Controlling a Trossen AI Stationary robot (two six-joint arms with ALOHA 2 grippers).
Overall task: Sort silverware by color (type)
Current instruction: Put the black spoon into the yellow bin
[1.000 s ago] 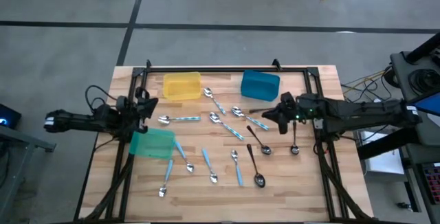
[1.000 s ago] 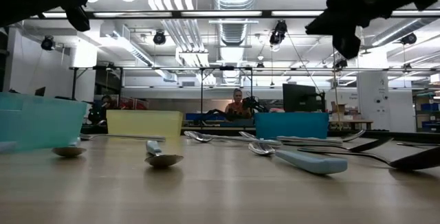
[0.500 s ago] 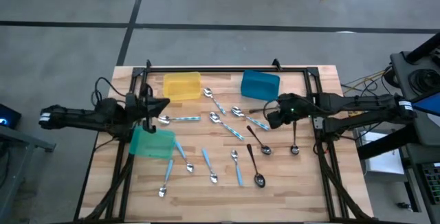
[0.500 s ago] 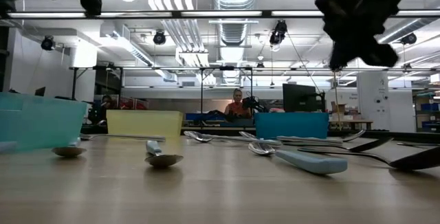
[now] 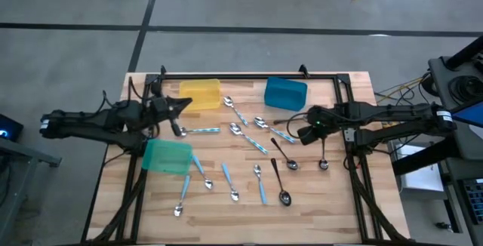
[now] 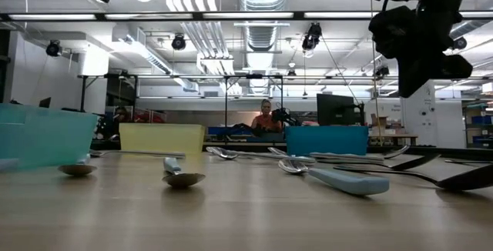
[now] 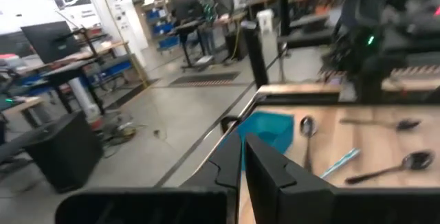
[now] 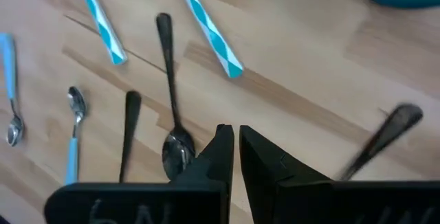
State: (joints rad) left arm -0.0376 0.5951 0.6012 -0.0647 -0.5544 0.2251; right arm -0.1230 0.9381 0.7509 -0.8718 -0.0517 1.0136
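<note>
**Ana:** High view first: we see the silverware (image 5: 249, 152) scattered flat across the middle of the wooden bench (image 5: 355, 208), from near the far edge down toward the near edge. None lies in the yellow bin (image 5: 199, 94) or the blue bin (image 5: 285, 92) by the far edge, nor, as far as we can tell, in the green bin (image 5: 167, 156) at the left edge.

**Ben:** And our grippers?

**Ana:** Our left gripper (image 5: 181, 103) hangs just beside the yellow bin, jaws together, holding nothing. Our right gripper (image 5: 305, 134) hovers right of centre above a dark spoon (image 8: 172, 107), jaws together too, also empty.

**Ben:** How do we expect these pieces to handle?

**Ana:** We judge them light, stiff and thin. The metal looks smooth, so likely slippery, and each lies flat on the wood with little to get under. Not fragile.

**Ben:** Where do we take hold?

**Ana:** We would pinch across the handle at mid-length, jaws square to it, where it is narrow and straight. The bowl is rounded and would probably slip or tip. The blue-striped handles (image 8: 206, 25) look thicker, so we judge them easier to hold.
</note>
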